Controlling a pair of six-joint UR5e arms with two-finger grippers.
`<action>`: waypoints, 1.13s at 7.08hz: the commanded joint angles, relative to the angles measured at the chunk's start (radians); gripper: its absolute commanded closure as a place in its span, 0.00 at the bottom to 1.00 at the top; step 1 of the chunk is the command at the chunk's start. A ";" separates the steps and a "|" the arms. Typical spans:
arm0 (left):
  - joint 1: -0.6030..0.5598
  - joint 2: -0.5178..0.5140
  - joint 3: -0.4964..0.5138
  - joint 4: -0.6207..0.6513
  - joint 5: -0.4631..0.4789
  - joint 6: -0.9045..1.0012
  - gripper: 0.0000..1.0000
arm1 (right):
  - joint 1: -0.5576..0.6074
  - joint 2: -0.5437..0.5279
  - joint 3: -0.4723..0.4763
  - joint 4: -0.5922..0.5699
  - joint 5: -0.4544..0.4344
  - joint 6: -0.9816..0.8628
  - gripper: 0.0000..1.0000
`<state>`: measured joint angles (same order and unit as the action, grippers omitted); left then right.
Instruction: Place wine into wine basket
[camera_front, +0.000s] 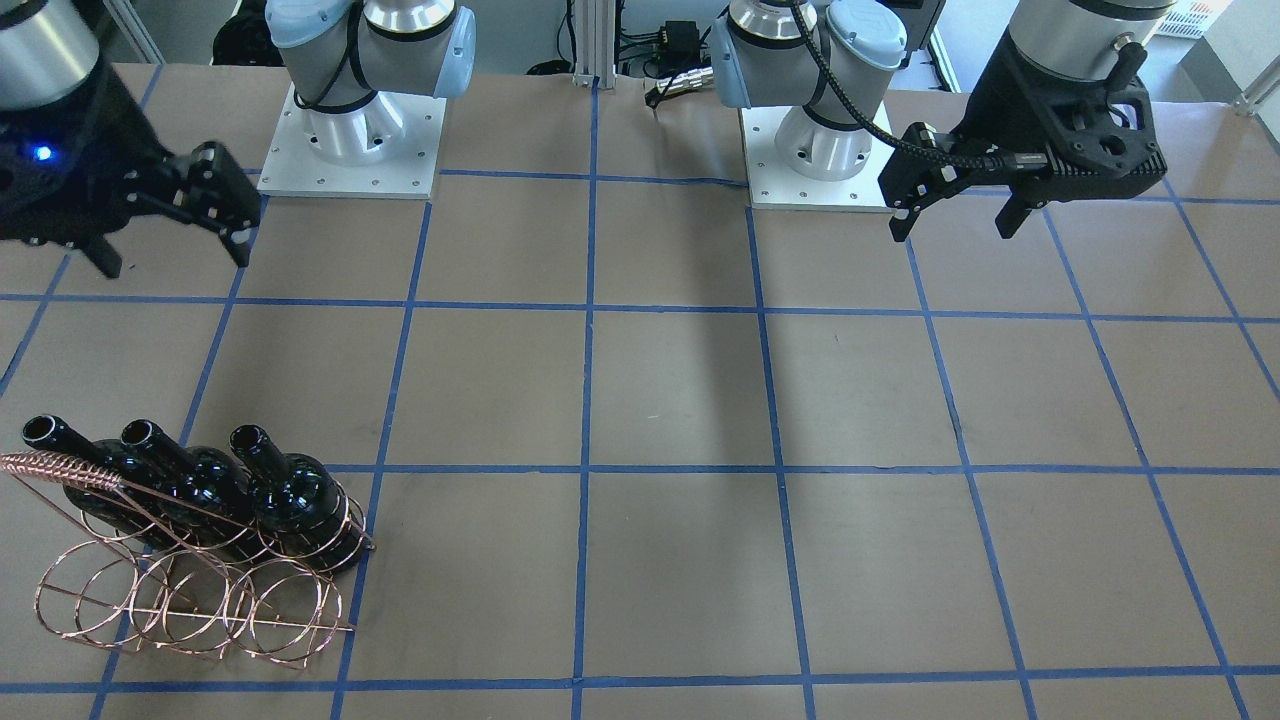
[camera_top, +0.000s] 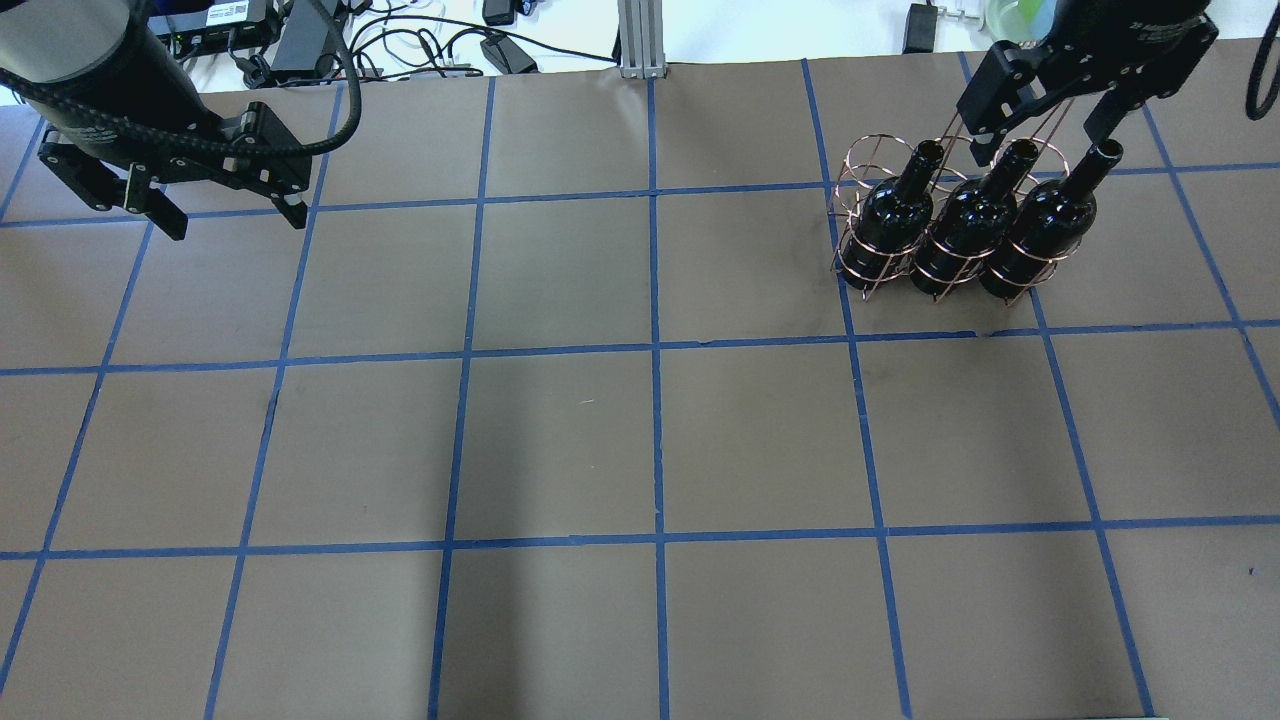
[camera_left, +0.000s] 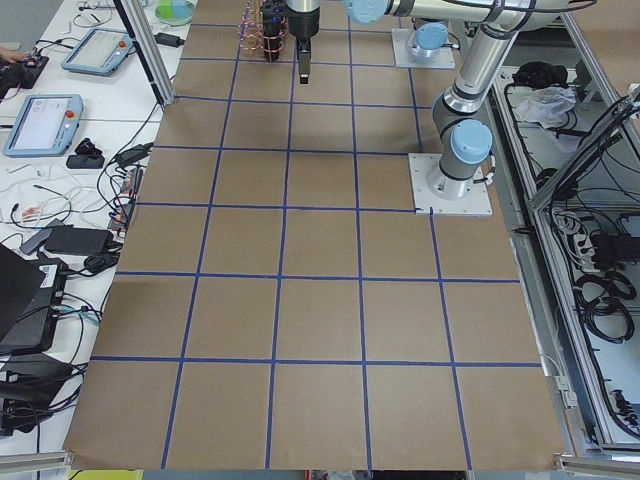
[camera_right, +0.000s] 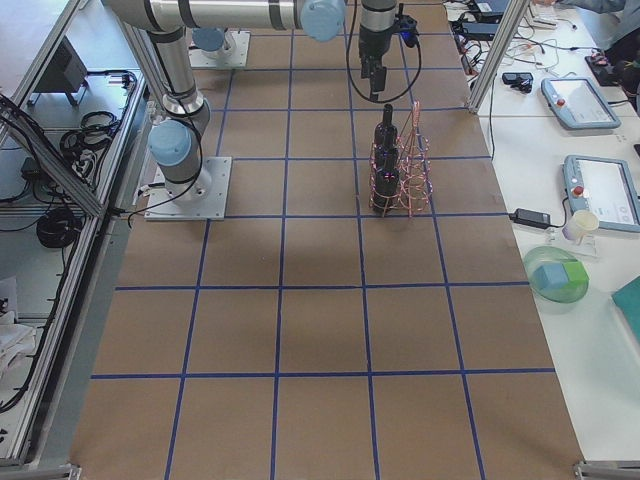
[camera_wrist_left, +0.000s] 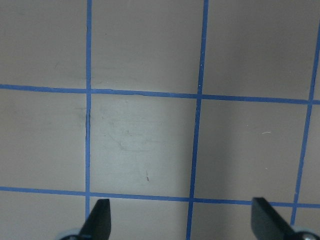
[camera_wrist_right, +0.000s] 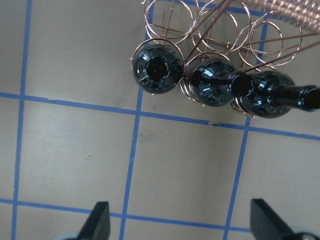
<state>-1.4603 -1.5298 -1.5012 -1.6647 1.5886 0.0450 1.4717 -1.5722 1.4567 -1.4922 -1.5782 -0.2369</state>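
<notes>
At the upper left, the left gripper (camera_top: 237, 222) hangs over the blue-taped surface (camera_top: 560, 440), fingers wide and empty. At the upper right, three wine bottles (camera_top: 965, 228) stand upright, mouths up, in the lower row of the wine basket (camera_front: 190, 605). The right gripper (camera_top: 1040, 140) hangs above, seemingly clear of them, fingers wide and empty, partly hiding the handle.

No writing can be read anywhere. White print (camera_top: 1150, 28) on the right end effector (camera_top: 1040, 135) and a white sticker (camera_top: 226, 12) beyond the bench (camera_top: 560, 440) are both too small to make out.
</notes>
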 joint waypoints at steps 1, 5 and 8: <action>0.003 -0.007 -0.001 0.002 -0.001 0.003 0.00 | 0.080 -0.199 0.153 0.036 0.067 0.130 0.00; 0.003 -0.016 -0.002 0.000 0.001 0.006 0.00 | 0.130 -0.078 0.011 -0.027 0.083 0.254 0.00; 0.003 -0.012 -0.014 0.000 -0.001 0.007 0.00 | 0.174 -0.048 -0.022 -0.019 0.009 0.337 0.00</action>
<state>-1.4573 -1.5452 -1.5074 -1.6643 1.5872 0.0520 1.6395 -1.6284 1.4426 -1.5100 -1.5477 0.0787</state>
